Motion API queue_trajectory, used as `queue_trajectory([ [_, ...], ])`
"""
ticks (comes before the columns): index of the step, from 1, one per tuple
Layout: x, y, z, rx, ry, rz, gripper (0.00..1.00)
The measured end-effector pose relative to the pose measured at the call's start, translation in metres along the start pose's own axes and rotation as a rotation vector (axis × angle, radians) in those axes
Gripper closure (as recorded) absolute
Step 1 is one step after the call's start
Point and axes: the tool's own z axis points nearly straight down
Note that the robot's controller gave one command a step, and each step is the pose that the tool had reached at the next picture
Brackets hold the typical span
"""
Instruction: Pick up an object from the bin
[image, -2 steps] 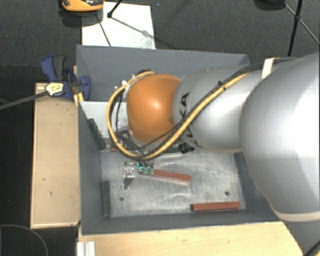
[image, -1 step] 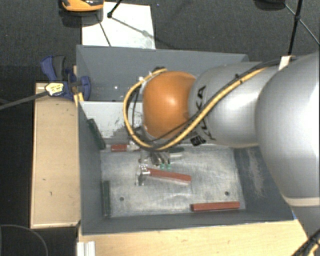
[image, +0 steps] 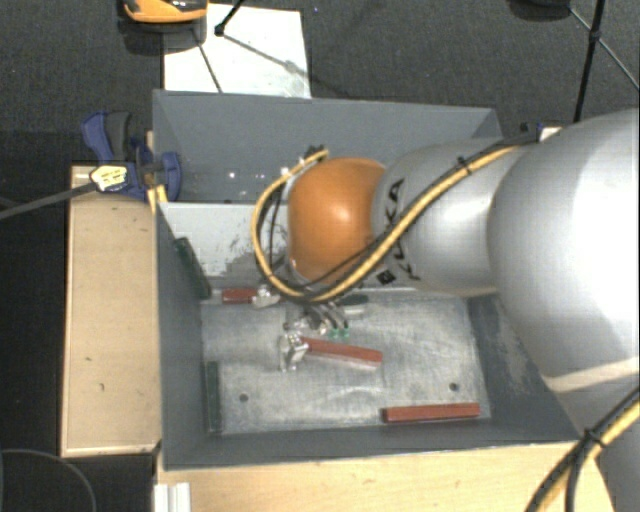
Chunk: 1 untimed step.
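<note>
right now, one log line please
claw low in bin centre | at left end of middle red-brown stick | second red-brown stick lower right

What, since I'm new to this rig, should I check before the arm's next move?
1. Tool at a thing: ok, it is at the left end of the middle stick.
2. Middle stick held: cannot tell.
3. Middle stick free of neighbours: ok, the front stick and the red piece lie apart from it.
4. Tool away from the bin walls: ok, it is over mid-floor.
5. Dark bar out of the way: ok, it lies along the left wall.
</note>
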Motion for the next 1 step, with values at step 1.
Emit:
queue_trajectory([
  [1,0.0103,-0.0157,0.02,-0.006,-0.005,-0.017,0.0],
])
